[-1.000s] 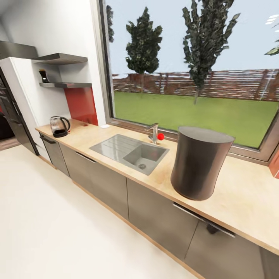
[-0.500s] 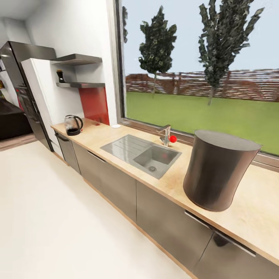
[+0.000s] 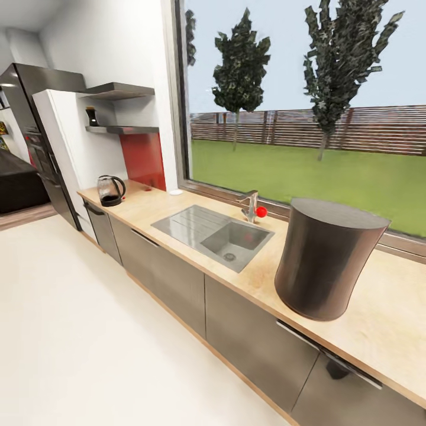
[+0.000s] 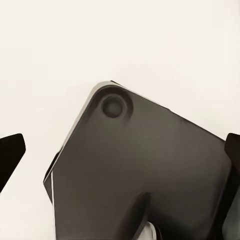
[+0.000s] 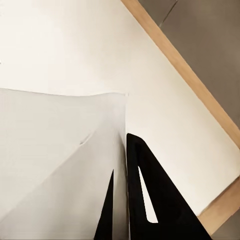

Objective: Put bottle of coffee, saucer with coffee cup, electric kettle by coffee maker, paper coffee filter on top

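The tall dark grey coffee maker (image 3: 322, 260) stands on the wood-grain kitchen countertop (image 3: 378, 322), right of the sink. At the counter's far left end sits the glass electric kettle (image 3: 110, 190). Above it, the bottle of coffee (image 3: 92, 116) stands on the lower kitchen shelf (image 3: 124, 129). A small white saucer (image 3: 176, 192) lies by the window frame. In the right wrist view my right gripper (image 5: 122, 155) is shut on a thin white paper coffee filter (image 5: 55, 150) above the floor. My left gripper (image 4: 120, 150) is open and holds nothing.
A steel sink (image 3: 213, 228) with a red-knobbed tap (image 3: 254, 207) is set in the counter between kettle and coffee maker. A tall fridge (image 3: 35, 136) closes off the counter's left end. Pale floor (image 3: 89, 331) spreads in front of the grey cabinets.
The head camera has swung left, so the whole scene sits further right in the picture than a second ago. Nothing on the counter or shelf has moved.
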